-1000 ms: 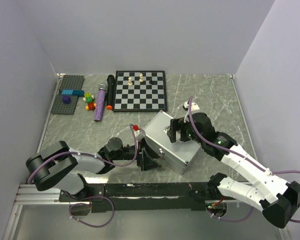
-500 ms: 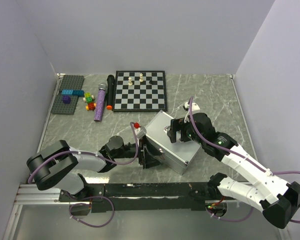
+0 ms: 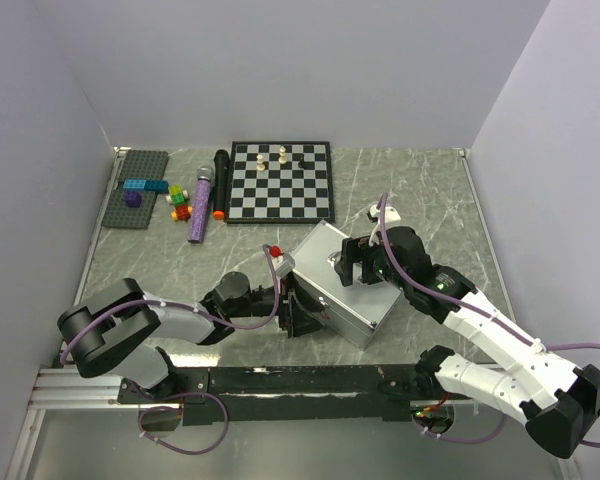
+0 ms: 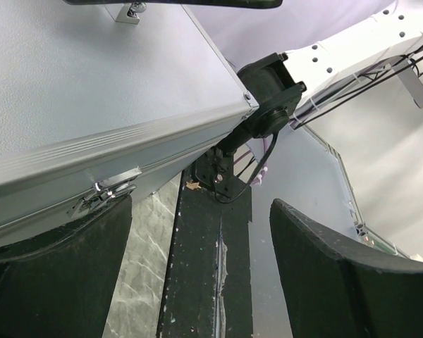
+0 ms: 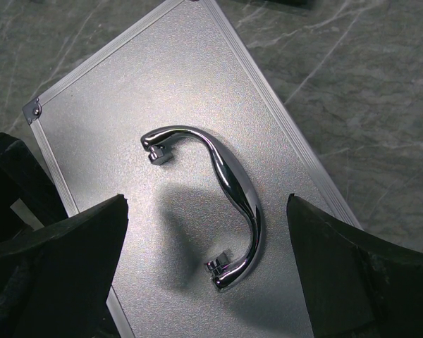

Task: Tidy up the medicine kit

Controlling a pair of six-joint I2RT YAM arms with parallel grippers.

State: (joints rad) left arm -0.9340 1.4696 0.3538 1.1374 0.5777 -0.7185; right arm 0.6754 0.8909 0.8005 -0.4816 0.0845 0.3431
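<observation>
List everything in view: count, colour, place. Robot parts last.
medicine kit: one, silver-grey, closed, centre of the table
handle: one, chrome, lying flat on the kit's lid
latch: one, metal, on the kit's front side
chessboard: one, black and white, far centre
chess pieces: a few, mostly pale, on the board's far rows
purple microphone: one, left of the board
black microphone: one, beside the purple one
baseplate: one, grey, far left
toy bricks: several, mixed colours, on and right of the baseplate
table: grey marble
left gripper: open, at the kit's latch side
right gripper: open, above the handle
</observation>
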